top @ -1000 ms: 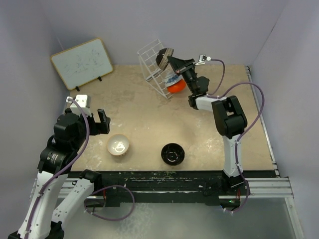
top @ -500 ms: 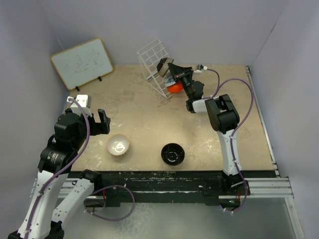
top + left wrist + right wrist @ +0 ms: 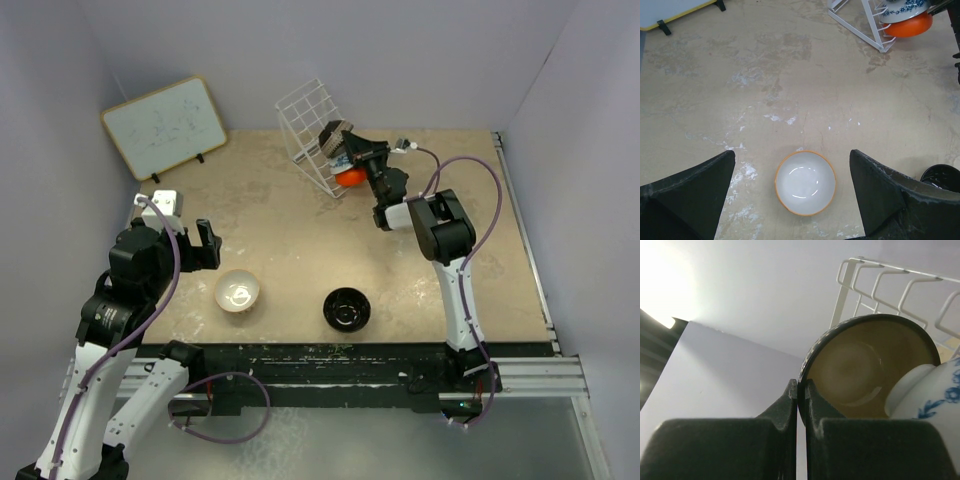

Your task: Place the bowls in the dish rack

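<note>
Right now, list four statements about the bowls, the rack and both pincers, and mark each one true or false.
1. The right pincer is shut on the rim of the brown round bowl with pale inside. True.
2. The glossy orange-red round bowl and the blue-and-white patterned round bowl both sit in the white wire dish rack. True.
3. The glossy black round bowl is loaded in the rack. False: it stands on the beige tabletop, near the front edge.
4. The left pincer grips the cream-white round bowl. False: it is open and holds nothing, and the bowl rests on the tabletop.
</note>
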Available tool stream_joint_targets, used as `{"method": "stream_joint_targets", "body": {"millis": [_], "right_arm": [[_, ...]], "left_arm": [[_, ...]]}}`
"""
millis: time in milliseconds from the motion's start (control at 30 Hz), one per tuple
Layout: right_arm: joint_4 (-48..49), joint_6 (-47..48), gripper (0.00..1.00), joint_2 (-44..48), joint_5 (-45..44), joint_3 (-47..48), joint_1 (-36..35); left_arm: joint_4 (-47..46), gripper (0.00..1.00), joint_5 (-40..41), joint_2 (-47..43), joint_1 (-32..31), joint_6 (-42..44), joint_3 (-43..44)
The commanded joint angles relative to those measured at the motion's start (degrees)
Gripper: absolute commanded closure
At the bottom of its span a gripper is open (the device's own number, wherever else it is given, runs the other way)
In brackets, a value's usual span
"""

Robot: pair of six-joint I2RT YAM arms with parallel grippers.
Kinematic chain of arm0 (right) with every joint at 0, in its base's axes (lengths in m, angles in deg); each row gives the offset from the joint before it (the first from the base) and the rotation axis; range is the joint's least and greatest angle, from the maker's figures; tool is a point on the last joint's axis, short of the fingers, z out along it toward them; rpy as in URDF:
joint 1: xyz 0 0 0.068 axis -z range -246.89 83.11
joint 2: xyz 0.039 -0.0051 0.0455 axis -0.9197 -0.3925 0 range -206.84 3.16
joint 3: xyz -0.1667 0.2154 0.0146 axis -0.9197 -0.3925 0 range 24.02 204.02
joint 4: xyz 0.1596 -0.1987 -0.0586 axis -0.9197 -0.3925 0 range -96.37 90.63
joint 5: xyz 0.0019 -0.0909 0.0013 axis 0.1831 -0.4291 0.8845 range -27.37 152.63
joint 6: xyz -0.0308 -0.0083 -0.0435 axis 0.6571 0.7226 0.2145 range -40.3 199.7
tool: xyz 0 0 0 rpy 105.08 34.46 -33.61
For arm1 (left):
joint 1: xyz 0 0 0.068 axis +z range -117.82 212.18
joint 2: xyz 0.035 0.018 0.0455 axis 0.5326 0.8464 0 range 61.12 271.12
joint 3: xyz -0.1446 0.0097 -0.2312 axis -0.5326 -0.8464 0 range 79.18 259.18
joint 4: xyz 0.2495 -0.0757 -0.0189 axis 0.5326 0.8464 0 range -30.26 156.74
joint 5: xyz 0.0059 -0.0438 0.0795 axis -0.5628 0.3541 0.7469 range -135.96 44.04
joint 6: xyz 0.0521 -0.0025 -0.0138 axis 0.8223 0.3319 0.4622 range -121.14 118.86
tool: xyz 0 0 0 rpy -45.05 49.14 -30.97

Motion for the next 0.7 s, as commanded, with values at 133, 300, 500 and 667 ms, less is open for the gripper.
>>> {"method": "stream_joint_targets", "body": {"millis": [133,300,500,667], "right_arm": [[23.04,-2.80,1.00,-0.03,-2.28,1.40,-0.09],[23.09,-3.59,0.99,-0.57,-1.96,0.87,-0.09],[23.04,-3.37,0.91,0.43,-1.87,-1.64,-0.09],[23.00,-3.54,0.85,1.52,-2.38,-4.41,-0.18]], "left_arm": [[-1.38,0.01,0.46,-0.31,0.35,0.29,2.05],[-1.38,0.01,0.39,-0.31,0.36,0.30,2.07],[-1.38,0.01,0.47,-0.28,0.33,0.23,2.07],[-1.51,0.01,0.10,-0.16,0.37,-0.08,1.83]]}}
